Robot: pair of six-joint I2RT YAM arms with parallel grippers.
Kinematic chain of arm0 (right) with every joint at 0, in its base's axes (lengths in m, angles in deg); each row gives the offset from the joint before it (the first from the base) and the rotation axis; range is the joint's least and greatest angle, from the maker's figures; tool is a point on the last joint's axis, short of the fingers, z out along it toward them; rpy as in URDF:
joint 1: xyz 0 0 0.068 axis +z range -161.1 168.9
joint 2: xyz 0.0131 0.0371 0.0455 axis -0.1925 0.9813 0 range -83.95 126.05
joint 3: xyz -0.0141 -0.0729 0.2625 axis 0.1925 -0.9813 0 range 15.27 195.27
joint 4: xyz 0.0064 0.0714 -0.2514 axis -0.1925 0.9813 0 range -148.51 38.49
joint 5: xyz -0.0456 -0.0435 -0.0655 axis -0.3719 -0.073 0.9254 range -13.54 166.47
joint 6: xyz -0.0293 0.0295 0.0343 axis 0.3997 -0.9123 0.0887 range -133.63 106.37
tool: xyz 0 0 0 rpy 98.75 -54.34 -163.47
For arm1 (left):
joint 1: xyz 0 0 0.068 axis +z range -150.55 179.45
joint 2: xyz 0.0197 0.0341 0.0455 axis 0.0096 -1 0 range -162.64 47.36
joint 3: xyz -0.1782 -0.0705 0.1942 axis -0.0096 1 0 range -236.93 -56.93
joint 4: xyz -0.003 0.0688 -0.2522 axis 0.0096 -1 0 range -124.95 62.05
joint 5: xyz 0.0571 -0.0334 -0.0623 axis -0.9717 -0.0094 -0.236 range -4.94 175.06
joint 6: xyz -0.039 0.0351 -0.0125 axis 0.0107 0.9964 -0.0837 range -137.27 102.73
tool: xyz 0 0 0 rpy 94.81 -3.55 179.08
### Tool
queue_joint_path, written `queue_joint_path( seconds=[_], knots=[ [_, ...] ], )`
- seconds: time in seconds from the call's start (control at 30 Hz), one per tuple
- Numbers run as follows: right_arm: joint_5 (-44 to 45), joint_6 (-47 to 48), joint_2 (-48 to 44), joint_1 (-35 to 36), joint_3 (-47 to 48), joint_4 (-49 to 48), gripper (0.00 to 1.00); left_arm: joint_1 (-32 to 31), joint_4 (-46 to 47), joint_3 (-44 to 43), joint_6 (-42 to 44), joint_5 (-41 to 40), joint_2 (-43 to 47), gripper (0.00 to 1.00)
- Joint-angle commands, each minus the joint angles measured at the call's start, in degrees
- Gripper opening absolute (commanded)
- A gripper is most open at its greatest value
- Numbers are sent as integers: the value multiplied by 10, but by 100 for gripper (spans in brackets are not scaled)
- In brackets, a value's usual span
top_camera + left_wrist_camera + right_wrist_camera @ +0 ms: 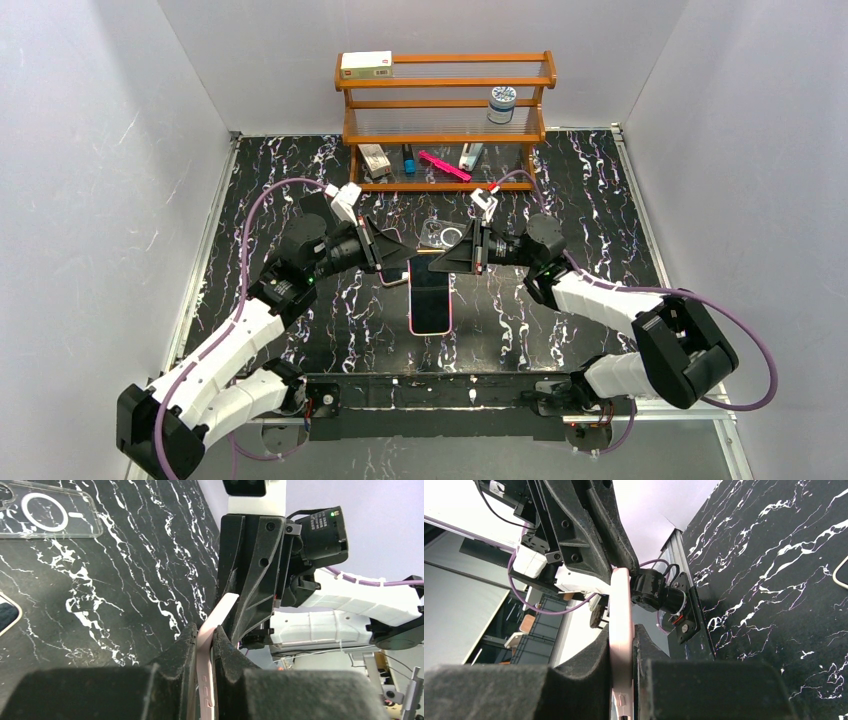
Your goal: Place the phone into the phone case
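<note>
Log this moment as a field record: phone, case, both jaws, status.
phone: pink-rimmed dark-screen phone, face up, pinched at its far end
case: clear phone case with a white ring, flat on the black marbled table beyond the phone, empty
left gripper: jaws closed on the phone
right gripper: jaws closed on the phone
status: phone not yet in case
</note>
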Motion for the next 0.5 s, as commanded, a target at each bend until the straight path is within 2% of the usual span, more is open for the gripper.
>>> queue_joint_path(
  seconds=[0.0, 0.1, 0.17, 0.3, 0.47],
  knots=[
    [13, -5, -3, -4, 15, -34, 1, 4, -89, -26, 52, -45, 5, 6],
    [14, -6, 1, -3, 12, -37, 1, 4, -98, -28, 48, -41, 11, 34],
    [15, -11, -1, -3, 8, -49, 1, 4, -97, -25, 42, -45, 18, 45],
    [26, -16, -5, -3, 3, -59, 1, 4, -88, -16, 27, -33, 22, 54],
    [30, -19, 1, -3, 10, -65, 1, 4, -1, 30, -28, 18, 18, 56]
  ],
)
